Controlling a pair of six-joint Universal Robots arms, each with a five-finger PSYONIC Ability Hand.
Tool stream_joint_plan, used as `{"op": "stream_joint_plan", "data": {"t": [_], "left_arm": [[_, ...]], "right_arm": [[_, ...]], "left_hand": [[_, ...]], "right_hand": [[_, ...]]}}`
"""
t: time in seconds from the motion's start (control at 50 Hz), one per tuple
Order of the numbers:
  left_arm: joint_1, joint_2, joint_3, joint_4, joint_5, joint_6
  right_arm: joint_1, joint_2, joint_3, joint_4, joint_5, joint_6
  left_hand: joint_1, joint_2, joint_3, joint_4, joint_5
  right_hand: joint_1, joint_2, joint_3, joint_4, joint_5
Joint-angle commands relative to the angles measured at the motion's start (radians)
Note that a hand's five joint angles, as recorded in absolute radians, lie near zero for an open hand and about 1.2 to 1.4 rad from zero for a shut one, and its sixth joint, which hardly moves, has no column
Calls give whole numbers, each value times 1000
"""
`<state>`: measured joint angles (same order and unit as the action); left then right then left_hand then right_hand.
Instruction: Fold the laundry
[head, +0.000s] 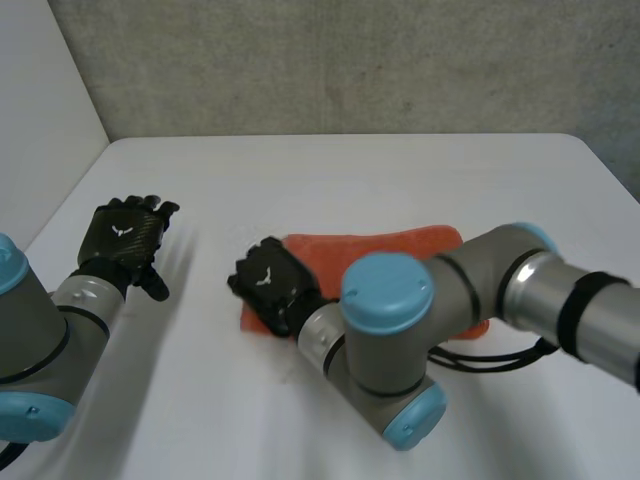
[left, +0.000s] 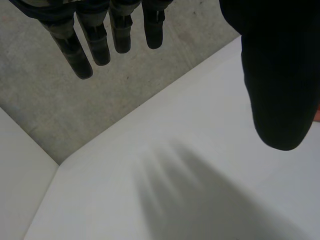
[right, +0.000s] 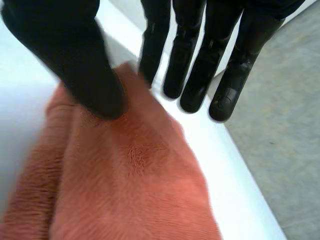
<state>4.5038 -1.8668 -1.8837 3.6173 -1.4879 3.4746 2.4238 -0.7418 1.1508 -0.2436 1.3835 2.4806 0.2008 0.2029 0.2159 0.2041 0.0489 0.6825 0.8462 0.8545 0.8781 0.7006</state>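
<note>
**Folded orange towel (head: 400, 245) on a matte white table (head: 350, 170), before a rough grey wall (head: 350, 60).**
The right arm (head: 480, 290) hides the towel's near edge. The cloth is terry pile with rounded, folded ends. The right hand (head: 268, 283) is at the end nearer the left hand (head: 125, 235), fingers straight and thumb (right: 75, 60) moving above the nap. The left hand hovers well apart, its fingers (left: 99, 42) straight, holding nothing.

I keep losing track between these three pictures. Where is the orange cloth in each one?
Head view: the orange cloth lies mid-table, with the right hand above its end.
Left wrist view: what looks like a thin sliver of the cloth shows beside the left hand, past its thumb.
Right wrist view: the cloth lies under the right hand's thumb and palm.
Shared landmark: the white table.
</note>
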Motion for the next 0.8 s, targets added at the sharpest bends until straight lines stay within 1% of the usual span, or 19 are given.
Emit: {"op": "stream_joint_plan", "data": {"t": [0.02, 0.08, 0.1, 0.12, 0.14, 0.22, 0.24, 0.26, 0.28, 0.32, 0.4, 0.42, 0.44, 0.48, 0.5, 0.56, 0.58, 0.72, 0.8], "left_arm": [[-2, 0, -2, 0, 0, 0], [-2, 0, -2, 0, 0, 0], [-2, 0, -2, 0, 0, 0], [-2, 0, -2, 0, 0, 0], [-2, 0, -2, 0, 0, 0], [-3, 0, -3, 0, 0, 1], [-3, 0, -3, 0, 0, 1], [-3, 0, -3, 0, 0, 0], [-5, 0, -3, 0, 0, 0], [-5, -2, -5, -2, 0, 1], [-8, -3, -5, -2, 0, 1], [-9, -2, -5, -2, 0, 1], [-11, -2, -5, -2, -2, 1], [-14, -2, -11, -2, -2, 1], [-14, -2, -12, -2, -2, 1], [-15, -2, -15, 0, 0, 1], [-15, -2, -15, 0, -2, 1], [-26, 0, -17, -2, -2, 1], [-28, 2, -17, 0, -2, 1]], "right_arm": [[-14, -63, 36, 7, 153, -5], [-39, -107, 61, 20, 193, 4], [-80, -152, 90, 42, 222, 18], [-154, -222, 148, 76, 227, 64], [-175, -243, 170, 87, 226, 86], [-256, -309, 256, 125, 204, 182], [-303, -329, 300, 139, 186, 225], [-304, -329, 300, 139, 186, 225], [-375, -353, 370, 156, 148, 269], [-420, -369, 420, 158, 120, 288], [-512, -386, 521, 145, 78, 288], [-531, -384, 536, 141, 72, 288], [-564, -384, 562, 130, 63, 288], [-592, -381, 581, 118, 52, 288], [-601, -381, 586, 112, 46, 288], [-617, -375, 586, 92, 20, 287], [-617, -375, 578, 80, 11, 288], [-597, -387, 483, 35, 15, 300], [-531, -396, 388, 47, 20, 308]], "left_hand": [[-26, -28, -41, -30, -49], [-26, -28, -41, -30, -49], [-26, -28, -41, -30, -49], [-26, -28, -41, -30, -49], [-26, -28, -41, -30, -49], [-26, -28, -41, -30, -49], [-26, -28, -41, -30, -49], [-26, -28, -41, -30, -49], [-26, -28, -41, -30, -49], [-26, -28, -41, -30, -49], [-26, -28, -41, -30, -49], [-26, -28, -41, -30, -49], [-26, -28, -41, -30, -49], [-26, -28, -41, -30, -49], [-26, -28, -41, -30, -49], [-26, -28, -41, -30, -49], [-26, -28, -41, -30, -49], [-26, -28, -41, -30, -49], [-26, -28, -41, -30, -49]], "right_hand": [[-508, -672, -680, -704, -701], [-508, -672, -680, -704, -701], [-508, -672, -680, -704, -701], [-508, -672, -680, -704, -701], [-508, -672, -680, -704, -701], [-508, -672, -680, -704, -701], [-508, -672, -680, -704, -701], [-508, -672, -680, -704, -701], [-508, -672, -680, -704, -701], [-508, -672, -680, -704, -701], [-322, -486, -494, -518, -515], [-255, -418, -427, -450, -447], [-103, -267, -275, -298, -296], [30, -134, -142, -165, -163], [103, -60, -69, -92, -89], [666, 502, 494, 470, 473], [713, 550, 541, 518, 521], [714, 550, 542, 518, 521], [714, 550, 542, 518, 521]]}}
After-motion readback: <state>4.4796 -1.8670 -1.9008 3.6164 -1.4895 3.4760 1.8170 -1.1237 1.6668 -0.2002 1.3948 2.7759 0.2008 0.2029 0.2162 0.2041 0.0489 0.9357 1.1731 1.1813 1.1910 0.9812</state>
